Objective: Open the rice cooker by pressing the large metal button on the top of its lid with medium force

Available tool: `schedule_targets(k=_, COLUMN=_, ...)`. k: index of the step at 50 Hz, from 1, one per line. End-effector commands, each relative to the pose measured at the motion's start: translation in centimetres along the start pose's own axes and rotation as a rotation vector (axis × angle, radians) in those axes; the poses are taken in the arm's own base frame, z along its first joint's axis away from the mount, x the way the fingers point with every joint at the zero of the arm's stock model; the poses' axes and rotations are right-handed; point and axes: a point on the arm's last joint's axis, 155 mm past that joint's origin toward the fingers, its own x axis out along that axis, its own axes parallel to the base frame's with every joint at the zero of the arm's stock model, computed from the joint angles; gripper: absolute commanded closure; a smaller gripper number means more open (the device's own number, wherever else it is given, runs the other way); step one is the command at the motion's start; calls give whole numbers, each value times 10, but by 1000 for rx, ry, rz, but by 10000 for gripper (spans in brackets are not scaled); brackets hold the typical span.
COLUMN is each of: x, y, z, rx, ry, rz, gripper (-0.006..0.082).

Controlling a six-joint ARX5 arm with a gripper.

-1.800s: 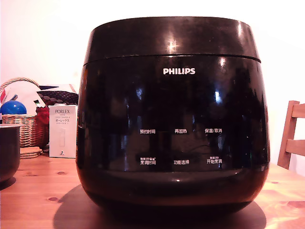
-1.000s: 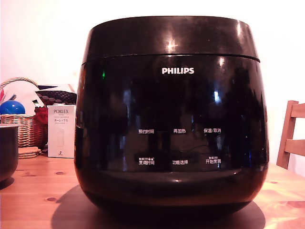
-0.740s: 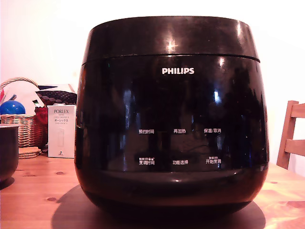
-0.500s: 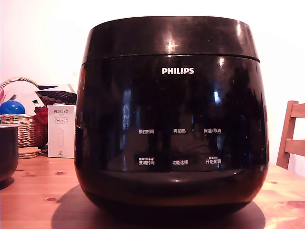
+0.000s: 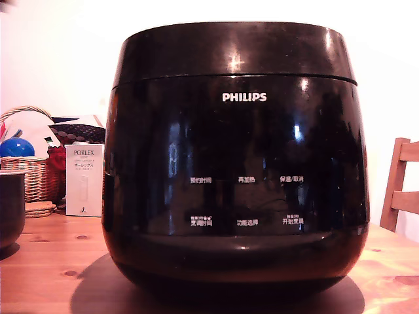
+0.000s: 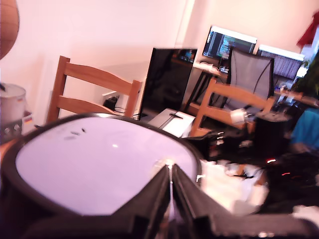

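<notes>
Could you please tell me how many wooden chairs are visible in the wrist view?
2. One wooden chair stands against the wall just beyond the lid; another stands farther back, beside the black monitor. Clutter may hide more.

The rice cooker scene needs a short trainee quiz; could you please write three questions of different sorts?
1. True or false: in the exterior view, the lid of the rice cooker stands raised.
2. Multiple choice: which item shows to the exterior view's left of the cooker? A. a white PORLEX box; B. a kettle; C. a laptop.
3. One word: in the wrist view, above the lid's glossy top, is the tool open or shut?

Key: 1. False, the lid sits closed on the body. 2. A. 3. Shut, the fingers meet along a thin line.
</notes>
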Motion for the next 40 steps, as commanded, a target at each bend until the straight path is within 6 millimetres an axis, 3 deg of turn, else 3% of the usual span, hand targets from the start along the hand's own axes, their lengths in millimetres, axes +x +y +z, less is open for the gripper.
schedule_targets(k=1, x=8, y=-4, z=6, rx=47, ry=-7, rz=-19, gripper=788)
schedule_targets(k=24, x=75, y=-14, z=-14, rx=249, ry=97, rz=-68, gripper=788)
schedule_targets(k=40, x=100, y=-3, z=-39, rx=267, ry=173, rz=-25, gripper=788)
